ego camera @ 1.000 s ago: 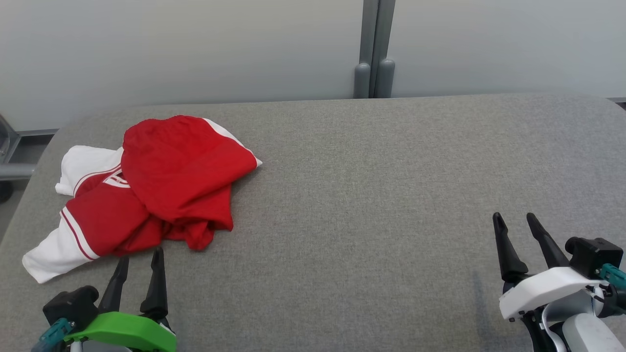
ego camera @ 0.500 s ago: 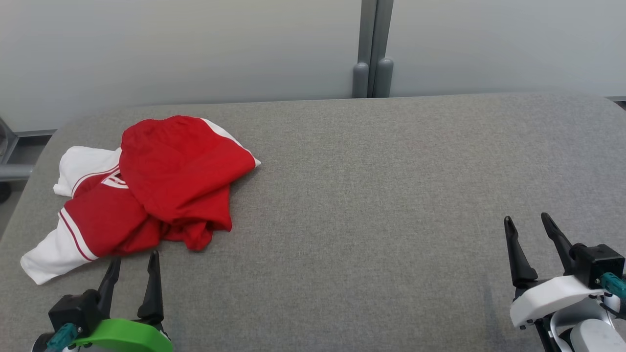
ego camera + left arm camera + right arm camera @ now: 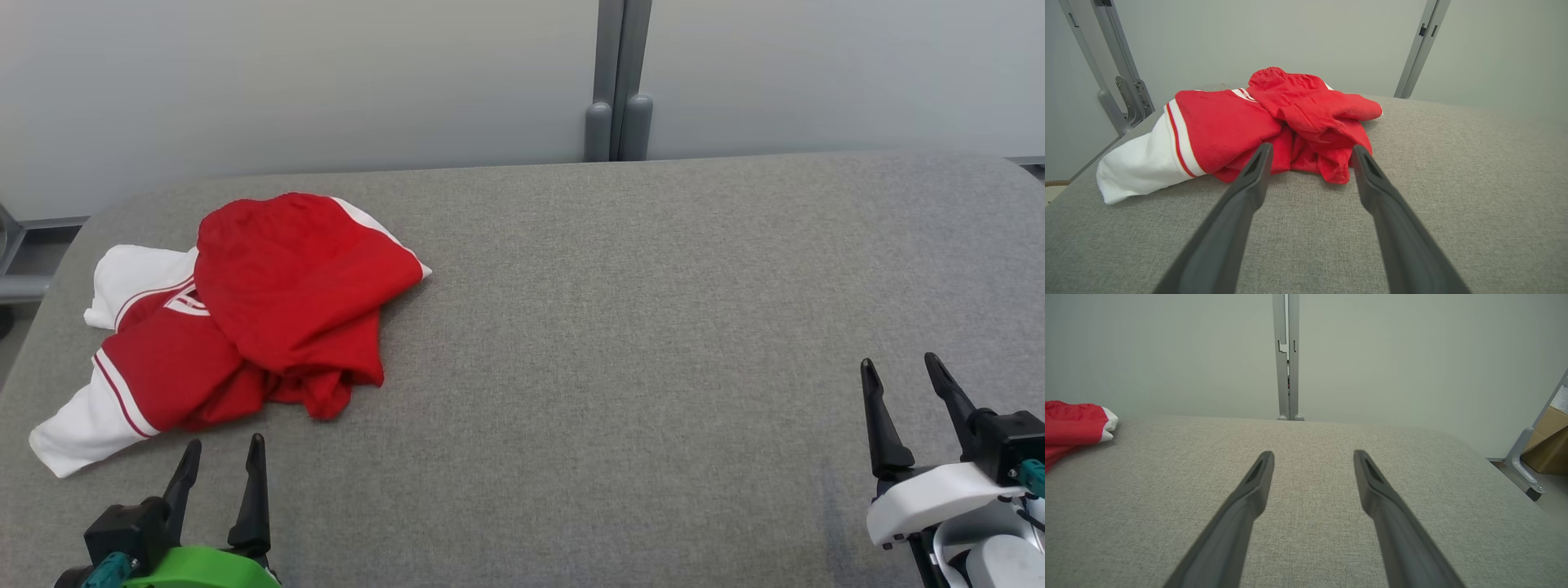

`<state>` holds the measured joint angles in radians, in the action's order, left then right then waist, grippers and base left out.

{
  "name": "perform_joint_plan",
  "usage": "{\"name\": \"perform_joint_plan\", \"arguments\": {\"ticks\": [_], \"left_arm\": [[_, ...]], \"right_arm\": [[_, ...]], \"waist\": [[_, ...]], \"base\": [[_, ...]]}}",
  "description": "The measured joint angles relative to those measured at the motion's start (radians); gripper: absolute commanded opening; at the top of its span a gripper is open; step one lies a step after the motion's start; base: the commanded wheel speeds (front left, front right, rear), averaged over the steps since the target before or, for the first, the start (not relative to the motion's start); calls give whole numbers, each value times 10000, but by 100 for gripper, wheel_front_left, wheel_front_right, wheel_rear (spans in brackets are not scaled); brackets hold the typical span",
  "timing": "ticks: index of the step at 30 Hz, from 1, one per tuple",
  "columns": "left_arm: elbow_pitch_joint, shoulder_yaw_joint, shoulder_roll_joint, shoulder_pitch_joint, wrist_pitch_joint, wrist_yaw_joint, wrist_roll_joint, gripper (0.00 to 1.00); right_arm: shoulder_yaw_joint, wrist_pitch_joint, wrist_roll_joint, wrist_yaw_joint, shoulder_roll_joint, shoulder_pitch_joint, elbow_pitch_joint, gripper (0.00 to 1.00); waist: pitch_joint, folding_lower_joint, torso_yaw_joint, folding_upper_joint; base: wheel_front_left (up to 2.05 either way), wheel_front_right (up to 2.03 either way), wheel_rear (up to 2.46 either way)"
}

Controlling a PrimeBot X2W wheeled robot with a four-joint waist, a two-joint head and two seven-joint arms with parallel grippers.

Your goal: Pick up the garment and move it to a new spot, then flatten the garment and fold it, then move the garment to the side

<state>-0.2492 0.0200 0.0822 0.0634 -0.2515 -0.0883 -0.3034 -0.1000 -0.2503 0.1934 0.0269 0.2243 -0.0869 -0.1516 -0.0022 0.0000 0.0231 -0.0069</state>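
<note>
A crumpled red and white garment [image 3: 245, 310] lies in a heap at the far left of the grey padded table [image 3: 620, 327]. The left wrist view shows the same garment [image 3: 1257, 122] bunched just beyond the fingertips. My left gripper [image 3: 224, 447] hangs open a little in front of its near red edge, apart from the cloth, nothing between its fingers. My right gripper [image 3: 902, 363] stands open over bare table at the lower right, far from the garment. In the right wrist view the right gripper [image 3: 1312, 453] points across the table, and a red corner of the garment [image 3: 1073, 422] peeks in at the left edge.
A pale wall panel with a grey vertical post [image 3: 618, 82] runs behind the table. Metal frame bars [image 3: 1122, 81] stand off the table's left end. A cardboard box [image 3: 1549, 449] sits on the floor past the right end. The table's far corners are rounded.
The left gripper has drawn back toward the bottom of the head view, away from the garment's edge, and the right one has moved slightly rightward. The garment lies as before.
</note>
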Motion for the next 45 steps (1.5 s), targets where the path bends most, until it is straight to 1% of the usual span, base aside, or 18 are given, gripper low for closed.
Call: {"name": "perform_joint_plan", "arguments": {"ticks": [8, 10, 14, 17, 20, 26, 29, 34, 45], "left_arm": [[-84, -153, -10, 0, 0, -86, 0, 100], [-113, -161, -15, -1, 0, -96, 0, 100], [-151, -176, -27, -2, 0, -105, 0, 100], [-169, -190, -36, -4, 0, -138, 2, 100], [-184, -205, -46, -5, 0, -163, 8, 100], [-286, -182, -71, -20, -2, -184, 48, 100], [-309, -180, -79, -27, -2, -190, 58, 100], [-349, -188, -104, -29, -2, -251, 88, 100], [-435, -318, -144, -29, -2, -259, 92, 100]], "right_arm": [[155, 0, -2, -92, -42, -45, -56, 100], [201, 0, -4, -171, -44, -46, -67, 100], [251, 0, -6, -182, -48, -48, -75, 100], [286, 0, -15, -270, -56, -48, -81, 100], [301, 0, -33, -357, -61, -48, -98, 100], [456, 0, -100, -382, -75, -59, -98, 100], [512, 0, -111, -387, -90, -70, -98, 100], [535, 0, -180, -529, -146, -174, -104, 100], [447, 0, -278, -708, -389, -242, -105, 100]], "waist": [[37, 0, -11, 0], [45, 0, -8, 0], [59, 0, 7, 0], [68, 0, 31, 0], [71, 0, 66, 0], [90, 0, 245, 0], [97, 0, 382, 0], [98, 0, 711, 0], [118, 0, 1748, 0]], "base": [[0, 0, 0], [0, 0, 0], [0, 0, 0], [0, 0, 0], [0, 0, 0], [0, 0, 0], [0, 0, 0], [0, 0, 0], [0, 0, 0]]}}
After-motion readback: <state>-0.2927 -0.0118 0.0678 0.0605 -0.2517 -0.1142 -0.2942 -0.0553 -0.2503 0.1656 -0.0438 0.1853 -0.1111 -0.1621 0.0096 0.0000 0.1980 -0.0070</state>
